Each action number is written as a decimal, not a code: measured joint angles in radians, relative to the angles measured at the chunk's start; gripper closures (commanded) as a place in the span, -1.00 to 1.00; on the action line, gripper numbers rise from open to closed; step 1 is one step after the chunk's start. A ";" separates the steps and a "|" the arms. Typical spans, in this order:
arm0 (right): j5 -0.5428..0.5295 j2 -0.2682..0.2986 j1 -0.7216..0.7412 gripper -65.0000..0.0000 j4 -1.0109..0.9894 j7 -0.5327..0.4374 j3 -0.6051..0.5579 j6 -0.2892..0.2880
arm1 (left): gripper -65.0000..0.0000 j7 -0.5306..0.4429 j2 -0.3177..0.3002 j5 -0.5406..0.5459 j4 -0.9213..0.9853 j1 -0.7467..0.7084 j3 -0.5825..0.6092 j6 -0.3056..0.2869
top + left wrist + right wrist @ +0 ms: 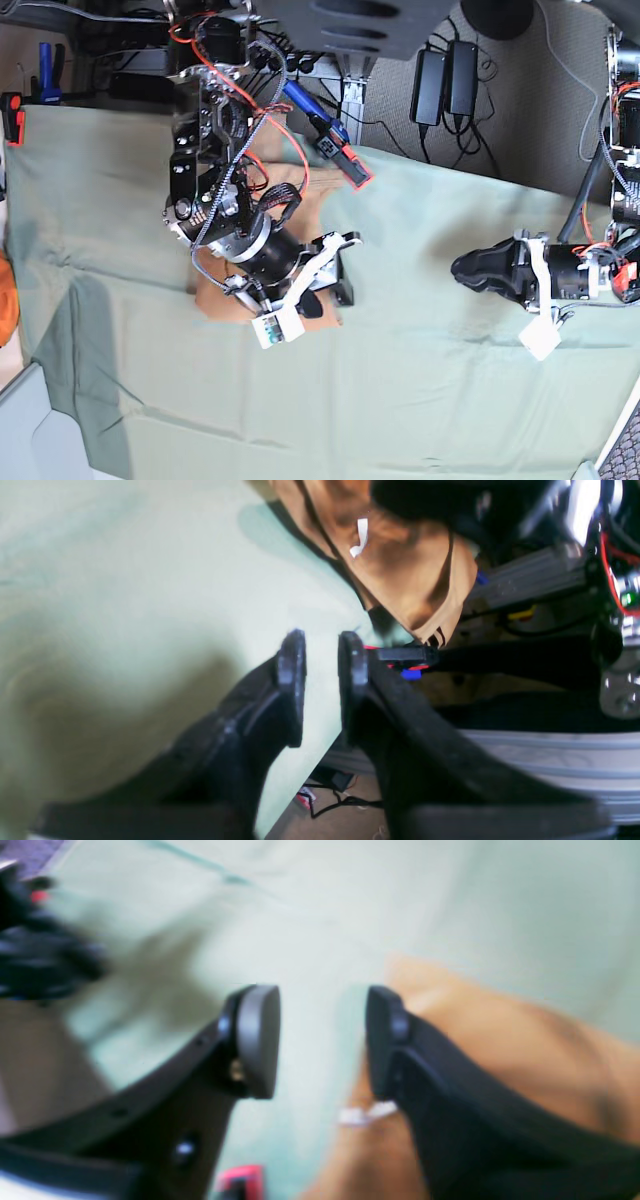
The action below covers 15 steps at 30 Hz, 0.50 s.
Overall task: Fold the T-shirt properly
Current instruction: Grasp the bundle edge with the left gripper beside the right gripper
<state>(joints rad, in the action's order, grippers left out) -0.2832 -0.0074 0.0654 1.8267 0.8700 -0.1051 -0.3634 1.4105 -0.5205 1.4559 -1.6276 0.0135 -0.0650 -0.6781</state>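
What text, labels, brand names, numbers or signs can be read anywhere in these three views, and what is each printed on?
No legible text in any view.
Small white tag at the neck of the tan cotton T-shirt: any print is too blurred to read.
White tag hanging from the right arm over the sage-green tablecloth: too small to read.
White tag below the left arm: shows no readable marks.
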 measured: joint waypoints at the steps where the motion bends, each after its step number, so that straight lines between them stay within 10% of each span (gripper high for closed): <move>1: 0.021 0.014 0.011 0.81 0.000 -0.012 0.019 0.000 | 0.97 0.000 0.000 0.001 -0.018 0.001 0.000 0.000; 10: 0.058 0.141 0.109 1.00 -0.056 -0.054 0.298 -0.003 | 1.00 0.001 0.008 0.006 -0.449 -0.116 0.090 -0.010; 15: -0.041 0.179 0.152 1.00 -0.222 -0.065 0.409 -0.005 | 1.00 -0.169 0.065 -0.334 -0.549 -0.157 0.370 -0.012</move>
<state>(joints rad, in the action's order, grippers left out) -0.3244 0.1719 0.2176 1.6043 0.8047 0.3042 -0.3683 1.2419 -0.4557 1.1217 -2.1769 -0.1436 0.3046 -0.6903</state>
